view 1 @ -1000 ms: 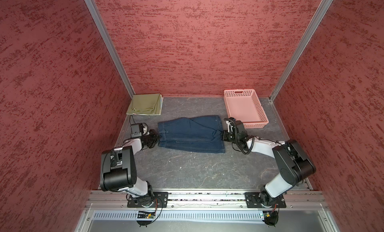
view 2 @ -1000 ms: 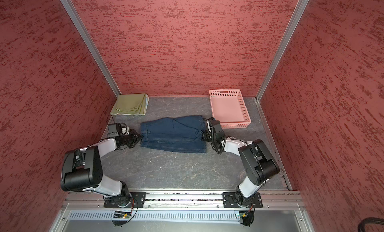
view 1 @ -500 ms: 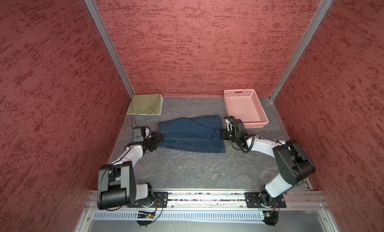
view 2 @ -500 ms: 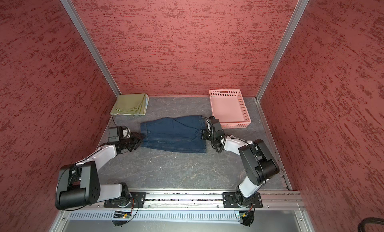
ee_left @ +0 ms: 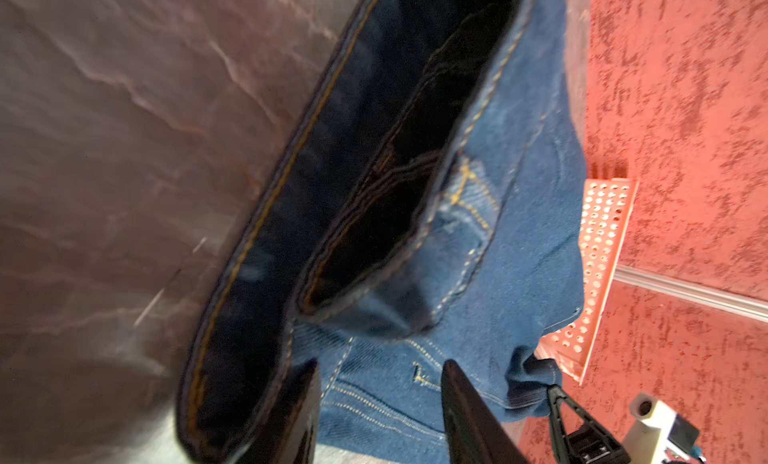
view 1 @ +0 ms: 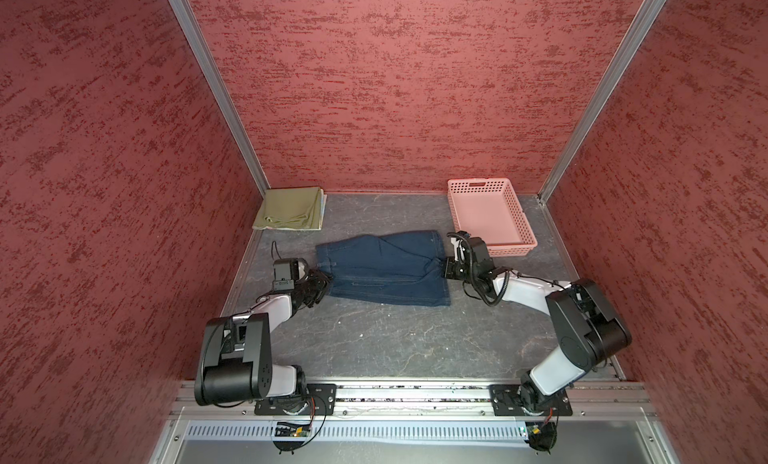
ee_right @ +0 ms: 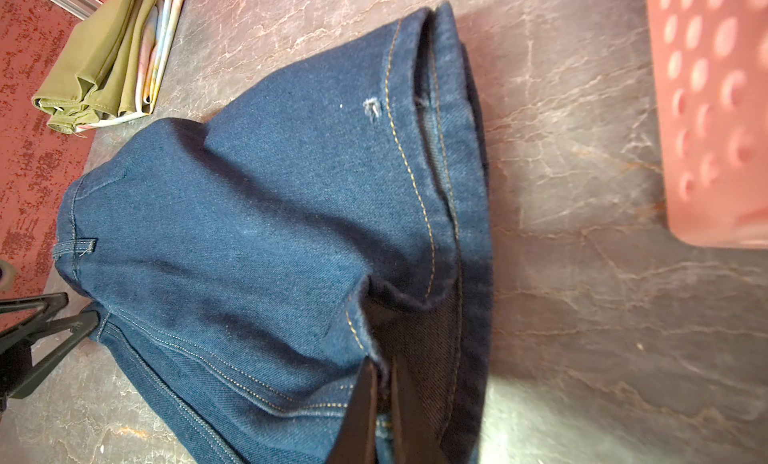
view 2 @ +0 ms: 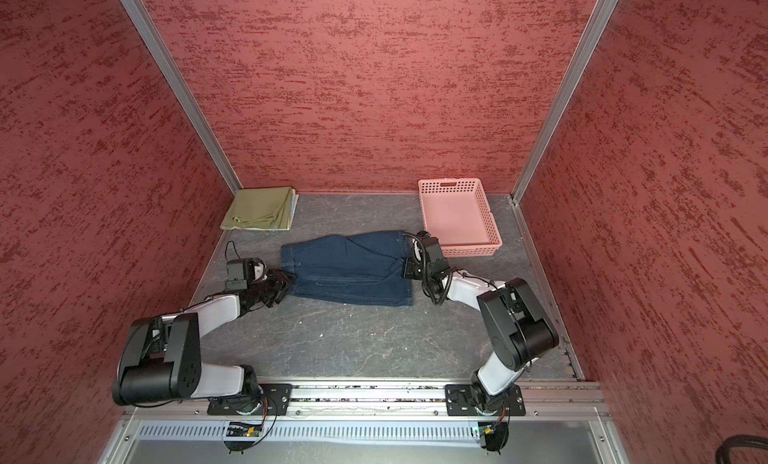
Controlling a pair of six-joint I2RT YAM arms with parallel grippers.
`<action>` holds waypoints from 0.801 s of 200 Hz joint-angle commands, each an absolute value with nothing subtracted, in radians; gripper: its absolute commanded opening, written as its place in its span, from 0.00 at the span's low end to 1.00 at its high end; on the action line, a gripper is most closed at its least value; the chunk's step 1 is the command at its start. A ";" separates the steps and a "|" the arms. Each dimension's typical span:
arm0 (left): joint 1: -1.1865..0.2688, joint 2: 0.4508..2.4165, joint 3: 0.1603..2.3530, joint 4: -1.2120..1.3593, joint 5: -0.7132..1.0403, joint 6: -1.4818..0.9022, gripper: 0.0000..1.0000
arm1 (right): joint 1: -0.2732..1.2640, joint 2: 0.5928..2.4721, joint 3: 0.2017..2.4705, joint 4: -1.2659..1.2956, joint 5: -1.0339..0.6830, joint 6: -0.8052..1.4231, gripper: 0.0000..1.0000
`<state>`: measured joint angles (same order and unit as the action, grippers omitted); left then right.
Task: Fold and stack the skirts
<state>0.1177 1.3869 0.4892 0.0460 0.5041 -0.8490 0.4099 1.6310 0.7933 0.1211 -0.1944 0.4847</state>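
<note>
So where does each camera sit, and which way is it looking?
Both top views: high over the front edge, looking down towards the back wall; both arms, the denim skirt, olive skirt, pink basket.
Left wrist: on the left arm, looking past the open left gripper along the denim waistband.
Right wrist: on the right arm, looking past the right gripper, pinching the denim hem, towards the olive skirt.
Shared: each wrist view shows the opposite gripper.

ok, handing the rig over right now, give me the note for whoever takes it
Left gripper: open, at the waist end of the denim skirt, mid-table.
Right gripper: shut on its hem.
Olive skirt folded atop the floral skirt, back-left corner of the table.
Done: those two folded, stacked.
Left: fold the denim, add it to the stack.
</note>
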 commanded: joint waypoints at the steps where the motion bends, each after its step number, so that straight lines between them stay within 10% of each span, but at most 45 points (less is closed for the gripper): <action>1: 0.120 1.375 0.516 0.095 0.517 -0.899 0.48 | 0.413 1.643 0.814 0.118 -0.186 0.479 0.00; 160: 0.142 1.576 0.388 0.357 0.434 -0.903 0.48 | 0.413 1.664 0.822 0.121 -0.196 0.471 0.00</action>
